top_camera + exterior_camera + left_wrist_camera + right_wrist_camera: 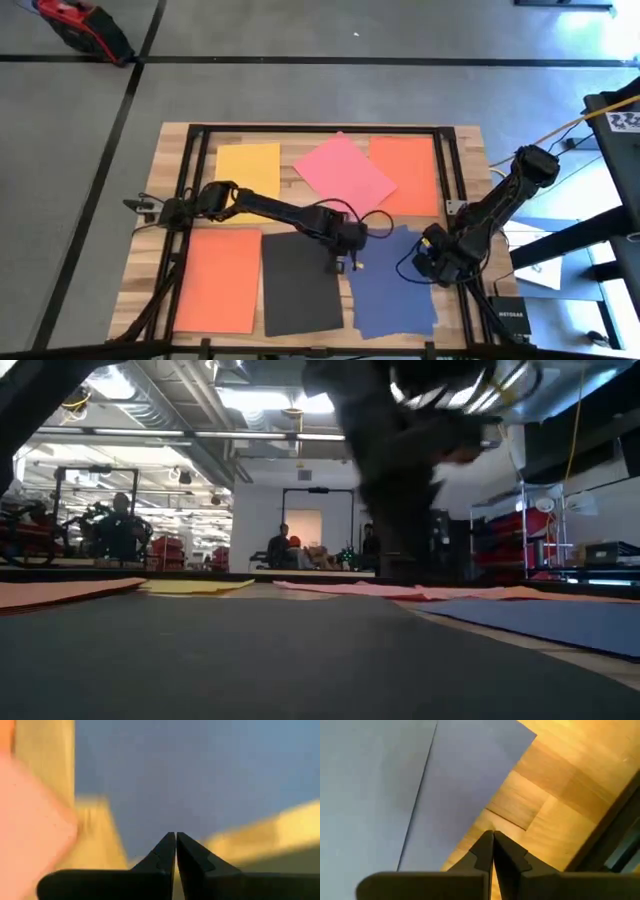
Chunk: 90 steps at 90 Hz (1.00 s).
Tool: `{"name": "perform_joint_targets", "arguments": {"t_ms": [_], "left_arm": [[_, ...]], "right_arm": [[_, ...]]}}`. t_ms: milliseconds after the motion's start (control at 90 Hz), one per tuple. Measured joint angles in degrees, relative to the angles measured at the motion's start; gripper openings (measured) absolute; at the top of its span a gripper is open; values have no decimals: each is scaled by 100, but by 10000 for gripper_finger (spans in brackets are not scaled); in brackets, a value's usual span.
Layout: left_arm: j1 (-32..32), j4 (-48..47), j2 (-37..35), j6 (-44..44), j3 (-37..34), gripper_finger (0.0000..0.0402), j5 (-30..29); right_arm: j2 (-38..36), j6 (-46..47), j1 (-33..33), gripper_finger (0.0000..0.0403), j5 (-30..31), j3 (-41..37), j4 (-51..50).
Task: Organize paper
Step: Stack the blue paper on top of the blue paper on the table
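Where the left arm reaches across the middle of the bench, the left claw [350, 262] hangs with its fingers pressed together, holding nothing, over the strip of bare wood between the black sheet [300, 281] and the dark blue paper [392, 285].

- Left claw, wrist view: fingertips [176, 840] meet at a point; blue paper fills the field ahead, pink paper [30, 815] blurs in at one side.
- Right claw [432, 262]: fingers likewise closed and empty, at the right edge of the dark blue paper, near the bench's right side. Its wrist view shows the tips [493, 839] over pale wood just beside a corner of the blue; two blue sheets appear to overlap there, one edge crossing the other.
- Dark blue paper: front right of the bench, slightly skewed.
- Black sheet: front centre, beside the blue, not touching it.
- Orange sheet [218, 279]: front left, just beside the black.
- Yellow sheet [248, 170]: rear left.
- Pink sheet [343, 172]: rear centre, turned at an angle, overlapping the second orange sheet [405, 175] at rear right.
- Bench [470, 160]: pale wood, dark frame rails across it.
- Low view: sheets lie flat; people are visible in the room beyond.
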Motion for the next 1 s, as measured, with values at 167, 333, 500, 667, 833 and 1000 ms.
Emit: {"name": "perform_joint_targets", "arguments": {"t_ms": [167, 333, 500, 667, 833, 1000], "left_arm": [[-2, -163, 102, -116, -152, 0, -83], [27, 163, 181, -127, -155, 0, -83], [76, 556, 287, -118, -149, 0, -77], [111, 897, 325, -97, -152, 0, -74], [144, 1005, 333, -73, -158, 0, -43], [146, 1030, 336, -16, -163, 0, -44]], "right_arm": [[-4, 0, 1, 0, -46, 3, 4], [-11, -2, 2, 0, -94, 7, 16], [-11, -4, 5, 0, -131, 9, 38], [-11, -27, 7, 0, -127, 11, 46], [-11, -86, 7, 0, -83, 11, 51], [-11, -107, 7, 0, -40, 13, 68]]}}
